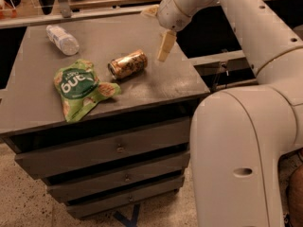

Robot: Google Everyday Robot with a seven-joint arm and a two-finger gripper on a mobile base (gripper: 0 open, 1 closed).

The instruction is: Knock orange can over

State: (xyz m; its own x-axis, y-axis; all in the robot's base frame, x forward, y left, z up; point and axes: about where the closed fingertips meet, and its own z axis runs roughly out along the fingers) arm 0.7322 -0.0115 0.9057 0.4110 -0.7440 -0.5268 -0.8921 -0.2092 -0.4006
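Tool [159, 30] hangs just beside one toppled orange can [128, 64].

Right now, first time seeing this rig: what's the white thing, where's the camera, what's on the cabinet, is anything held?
The big white shape is a robot arm on a mobile base. Its beige gripper hangs over the top of a grey drawer cabinet. There is only one camera view, looking down at the cabinet past the arm; where the camera is mounted is not on record. Three things are on the cabinet top. An orange can lies on its side, just left of the gripper in the picture and apart from it. A green snack bag lies nearer the front, left of the can. A clear plastic water bottle lies at the far left corner. The gripper appears to hold nothing.
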